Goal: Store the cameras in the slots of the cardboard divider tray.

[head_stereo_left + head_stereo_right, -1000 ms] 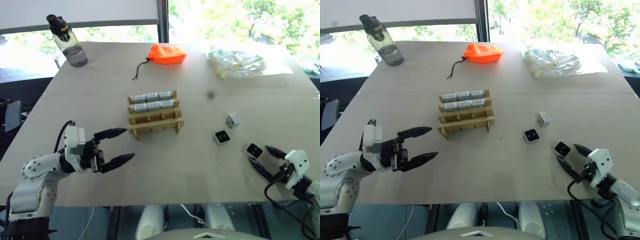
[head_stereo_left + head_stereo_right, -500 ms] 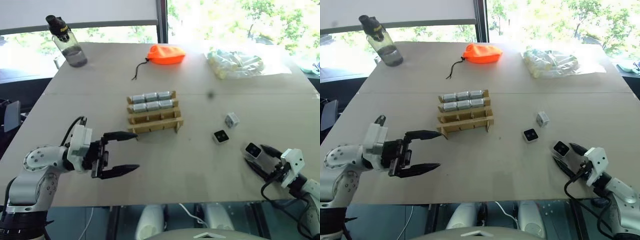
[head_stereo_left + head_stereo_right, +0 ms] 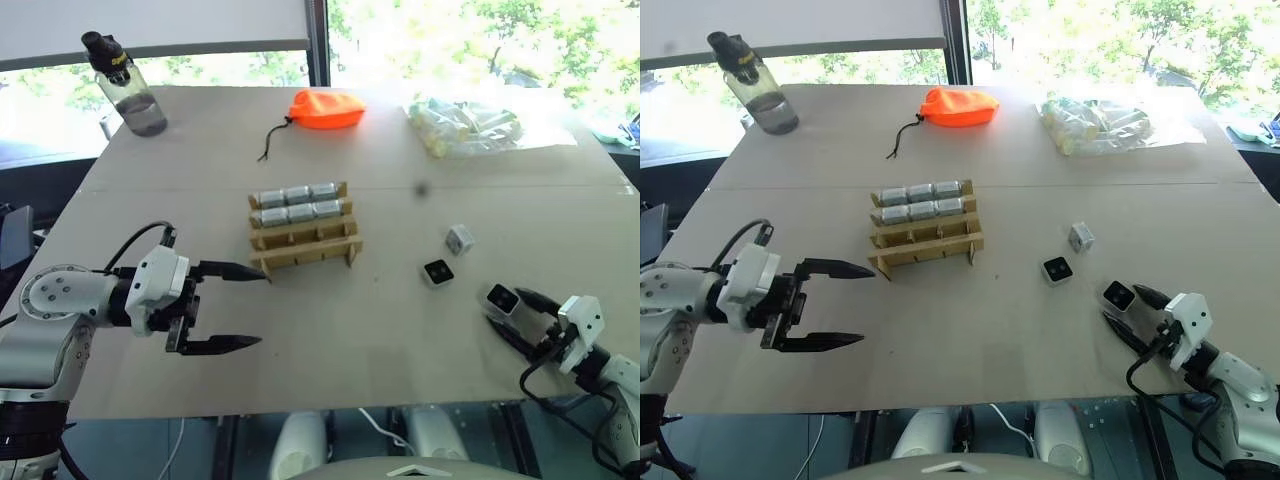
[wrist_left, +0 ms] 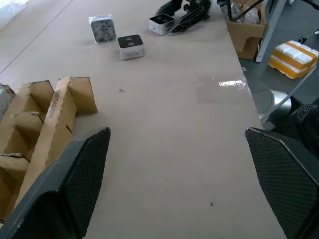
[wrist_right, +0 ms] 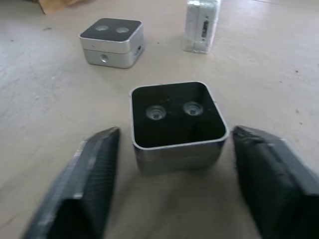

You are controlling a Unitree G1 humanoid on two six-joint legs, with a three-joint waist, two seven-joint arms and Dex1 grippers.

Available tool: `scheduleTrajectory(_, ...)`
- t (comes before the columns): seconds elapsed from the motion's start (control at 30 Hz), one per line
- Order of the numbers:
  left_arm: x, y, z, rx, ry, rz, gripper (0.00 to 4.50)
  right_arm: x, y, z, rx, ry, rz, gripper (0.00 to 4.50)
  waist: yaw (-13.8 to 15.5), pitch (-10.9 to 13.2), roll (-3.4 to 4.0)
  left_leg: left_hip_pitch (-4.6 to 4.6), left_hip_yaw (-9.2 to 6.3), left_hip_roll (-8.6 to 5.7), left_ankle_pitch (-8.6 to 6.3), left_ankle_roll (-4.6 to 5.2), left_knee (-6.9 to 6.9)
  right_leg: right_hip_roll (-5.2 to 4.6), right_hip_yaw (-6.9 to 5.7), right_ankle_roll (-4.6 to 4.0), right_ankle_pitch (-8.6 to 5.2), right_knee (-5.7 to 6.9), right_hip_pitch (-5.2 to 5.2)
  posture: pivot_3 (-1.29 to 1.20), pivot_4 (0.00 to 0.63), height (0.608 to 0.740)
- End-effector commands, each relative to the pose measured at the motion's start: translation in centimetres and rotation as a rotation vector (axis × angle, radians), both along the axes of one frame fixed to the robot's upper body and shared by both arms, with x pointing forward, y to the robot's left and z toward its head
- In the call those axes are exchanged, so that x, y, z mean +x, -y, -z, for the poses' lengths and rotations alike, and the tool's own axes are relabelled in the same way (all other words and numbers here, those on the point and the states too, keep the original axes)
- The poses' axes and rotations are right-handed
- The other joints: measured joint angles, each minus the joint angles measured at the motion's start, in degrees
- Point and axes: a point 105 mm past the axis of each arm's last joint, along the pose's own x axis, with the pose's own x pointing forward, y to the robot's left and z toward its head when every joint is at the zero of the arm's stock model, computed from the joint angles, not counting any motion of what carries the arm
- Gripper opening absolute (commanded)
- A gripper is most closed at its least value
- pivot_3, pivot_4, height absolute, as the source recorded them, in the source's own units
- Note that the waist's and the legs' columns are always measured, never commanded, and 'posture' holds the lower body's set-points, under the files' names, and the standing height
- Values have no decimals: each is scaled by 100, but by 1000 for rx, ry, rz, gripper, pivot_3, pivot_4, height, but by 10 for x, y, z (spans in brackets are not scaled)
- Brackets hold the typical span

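Note:
The cardboard divider tray (image 3: 306, 243) sits mid-table, its two back rows filled with several silver cameras (image 3: 300, 201) and its front rows bare. Three loose cameras lie to its right: one on its side (image 3: 459, 239), one with its black face up (image 3: 437, 273), and one nearest the table's front edge (image 3: 501, 297). My right gripper (image 3: 503, 311) is open and straddles that nearest camera (image 5: 175, 122), with a gap at each finger (image 5: 94, 184). My left gripper (image 3: 262, 307) hangs wide open in front of the tray's left end, holding nothing.
A water bottle (image 3: 125, 85) stands at the far left corner. An orange pouch (image 3: 325, 108) and a clear plastic bag (image 3: 465, 125) lie along the back. The table's front edge runs just behind both grippers. A cardboard box (image 4: 244, 30) sits on the floor beyond it.
My right gripper's fingers have drawn in on both sides of the nearest camera. My left gripper has turned at the wrist and stays wide open.

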Motion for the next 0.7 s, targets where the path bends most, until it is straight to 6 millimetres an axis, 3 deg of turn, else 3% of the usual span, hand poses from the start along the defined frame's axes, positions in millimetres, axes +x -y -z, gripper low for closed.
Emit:
scheduleTrajectory(0.03, -2, 2, -11, -41, 30, -4, 4500, -3, -6, -1, 34, -2, -36, 1825, 3, 0, 0, 0, 0, 0, 0, 0, 0, 0, 0, 0, 0, 0, 0, 0, 150, 726)
scheduleTrajectory(0.2, 2, 3, -14, -70, 31, -44, 4500, 2, -8, -5, 9, 18, -30, 1819, 6, 1, 2, 0, 1, -1, 0, 0, 1, -2, -1, 0, 0, 0, 0, 0, 150, 726)
scheduleTrajectory(0.3, 9, 7, -19, -113, 15, -96, 4500, 5, -19, -19, -20, 74, -100, 1819, -1, 4, 4, 0, 2, -1, 0, 0, 0, -1, 3, 0, 0, 0, 0, 0, 150, 726)
scheduleTrajectory(0.5, 21, 20, -25, -166, -71, -169, 4500, 20, -65, -74, -155, 340, -302, 1819, -1, 15, 21, 0, 5, -3, 2, -2, 2, -1, 14, 6, 3, 3, -2, 0, 150, 726)
scheduleTrajectory(0.63, 30, 27, -15, -109, -95, -235, 4500, 22, -105, -102, -198, 489, -475, 1819, 18, 15, 21, -3, -5, -6, 4, -6, 2, 1, 9, 5, 4, 3, -3, 0, 150, 726)
scheduleTrajectory(0.7, 37, 34, -11, -83, -106, -264, 4500, 28, -136, -111, -262, 586, -587, 1819, 24, 18, 18, -7, -9, -8, 5, -8, 2, 2, 6, 5, 3, 3, -4, 0, 150, 726)
